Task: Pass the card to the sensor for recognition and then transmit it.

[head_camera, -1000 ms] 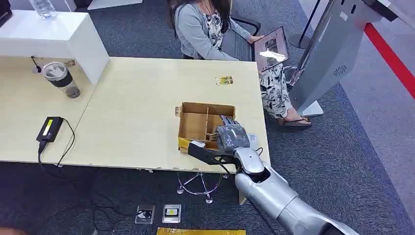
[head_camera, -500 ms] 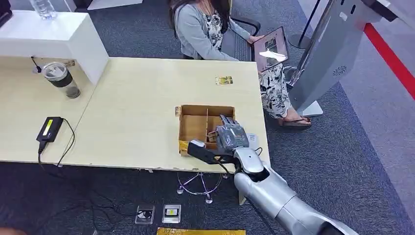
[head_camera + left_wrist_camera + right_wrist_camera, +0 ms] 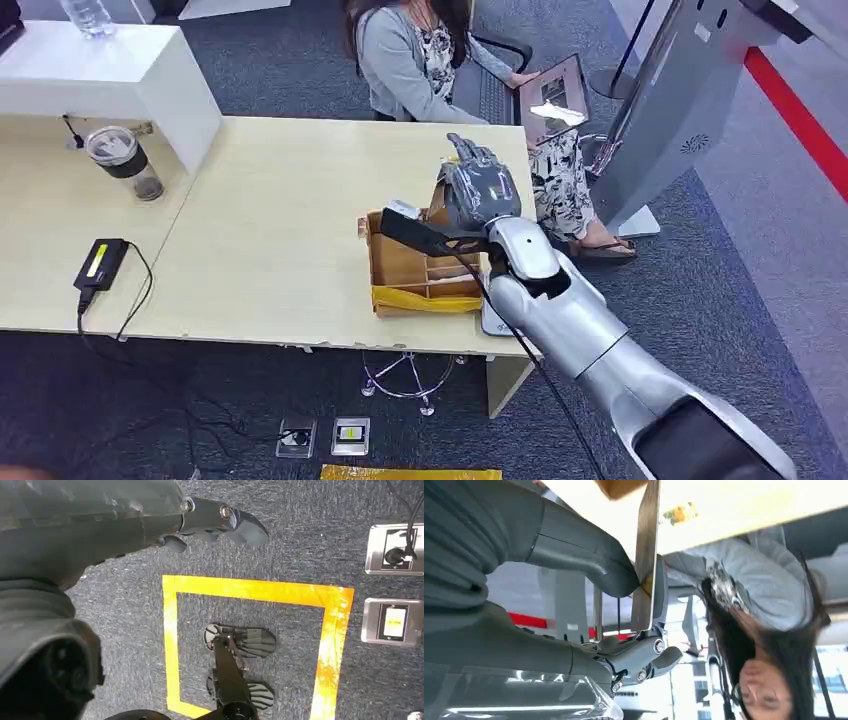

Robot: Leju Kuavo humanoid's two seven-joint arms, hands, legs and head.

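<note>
1. At the table's far left, about nine o'clock in the head view, a black power adapter lies with its cable trailing over the near edge; a lidded cup stands at ten o'clock beside a white box.
2. The left hand hangs over the dark carpet above a yellow tape square; its fingers are open with nothing in them.
3. Near the middle, a cardboard divider box sits by the table's near edge.
4. The right hand is raised above the box's far end, at about one o'clock from the box centre.
5. The card is pinched between the thumb and the fingers. Seen edge-on, it sticks out past the fingertips on both sides.
6. A small yellow-green item lies on the table just beyond the hand, at twelve o'clock.
7. Further right, a person sits at the far edge with a laptop; a grey kiosk stands at two o'clock.
</note>
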